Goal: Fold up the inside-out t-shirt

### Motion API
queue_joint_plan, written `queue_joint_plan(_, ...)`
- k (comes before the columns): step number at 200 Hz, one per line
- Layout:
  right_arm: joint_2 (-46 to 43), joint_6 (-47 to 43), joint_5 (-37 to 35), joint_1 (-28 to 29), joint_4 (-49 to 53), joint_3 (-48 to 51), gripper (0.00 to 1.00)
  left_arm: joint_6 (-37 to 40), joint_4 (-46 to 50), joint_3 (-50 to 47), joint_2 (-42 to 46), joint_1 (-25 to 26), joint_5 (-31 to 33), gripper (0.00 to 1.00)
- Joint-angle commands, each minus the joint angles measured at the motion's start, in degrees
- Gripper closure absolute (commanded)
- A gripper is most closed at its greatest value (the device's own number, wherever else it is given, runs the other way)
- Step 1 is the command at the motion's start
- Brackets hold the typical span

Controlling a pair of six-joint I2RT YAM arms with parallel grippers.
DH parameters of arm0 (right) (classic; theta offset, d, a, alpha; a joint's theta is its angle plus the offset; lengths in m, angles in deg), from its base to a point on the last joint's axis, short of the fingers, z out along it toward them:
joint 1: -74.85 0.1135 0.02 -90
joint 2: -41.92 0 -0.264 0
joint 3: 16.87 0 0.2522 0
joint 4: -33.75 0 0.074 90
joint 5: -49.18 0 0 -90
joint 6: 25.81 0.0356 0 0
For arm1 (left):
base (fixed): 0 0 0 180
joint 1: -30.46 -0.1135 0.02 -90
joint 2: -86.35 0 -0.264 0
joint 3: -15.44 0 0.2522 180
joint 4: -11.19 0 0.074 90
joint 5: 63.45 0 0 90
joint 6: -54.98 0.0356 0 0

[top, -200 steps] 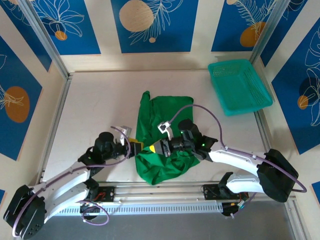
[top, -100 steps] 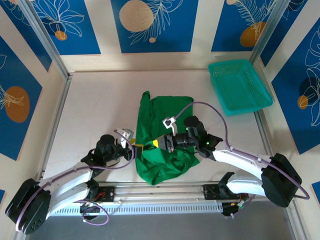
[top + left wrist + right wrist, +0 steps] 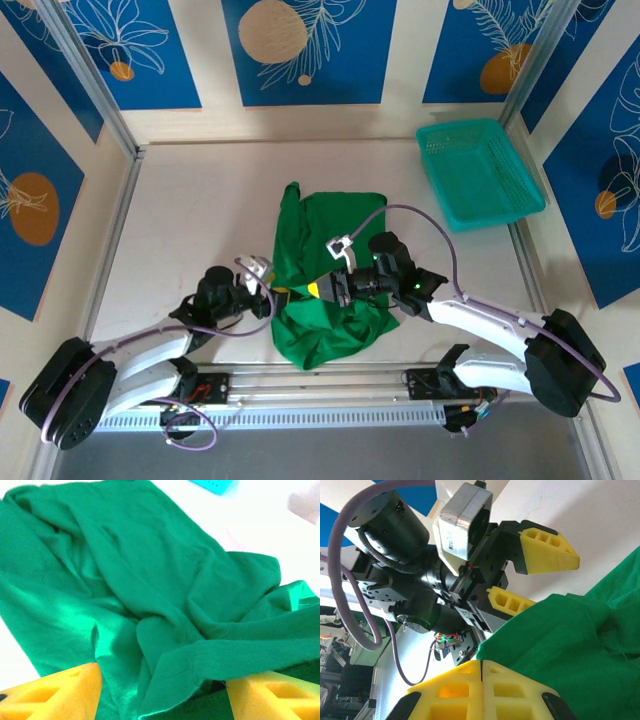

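The inside-out t-shirt lies bunched and wrinkled in the middle of the table, its near part gathered into a lump. At the shirt's left edge my right gripper is shut, with a corner of green cloth coming out at its tips. My left gripper faces it from the left, open. In the left wrist view a folded hem of the t-shirt lies between my left gripper's spread yellow fingers. The right wrist view shows the left gripper with the t-shirt reaching up to its lower finger.
A teal mesh basket stands at the back right of the table, and its corner shows as the basket in the left wrist view. Metal rails run along the table's left, right and near sides. Bare tabletop lies left of and behind the shirt.
My left gripper has stayed at the shirt's edge and its jaws have widened. The right gripper has shifted slightly right and back, staying shut.
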Motion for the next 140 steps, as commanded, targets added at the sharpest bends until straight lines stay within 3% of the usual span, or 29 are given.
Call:
queue_joint_plan(1,-1.21,-1.18,1.77,-0.22,0.67,0.04,1.00,4.69,-1.66,1.11,1.95,-0.23,-2.59,0.34)
queue_joint_plan(26,-1.03,-1.56,2.65,-0.22,0.55,-0.18,1.00,9.48,-0.45,1.84,1.49,-0.23,-6.61,0.44)
queue_joint_plan(45,-0.89,-2.57,3.79,-0.22,1.45,-0.97,1.00,14.43,-3.78,1.33,-0.77,-0.05,-16.43,0.44)
queue_joint_plan(64,-0.89,-3.45,4.15,-0.22,2.52,-1.50,1.00,16.23,-4.25,1.57,-2.02,-0.05,-14.12,0.50)
queue_joint_plan(81,-0.94,-3.85,5.75,-0.22,2.46,-1.78,1.00,16.30,-2.38,2.76,-0.82,-0.05,-10.89,0.69)
queue_joint_plan(96,-1.02,-5.31,7.72,0.11,3.67,-2.23,1.00,16.48,-1.06,3.57,0.40,-0.14,-9.04,1.00)
queue_joint_plan(140,-3.42,-9.14,6.58,1.39,8.75,-1.91,1.00,17.12,5.06,5.37,3.75,-0.14,-8.73,1.00)
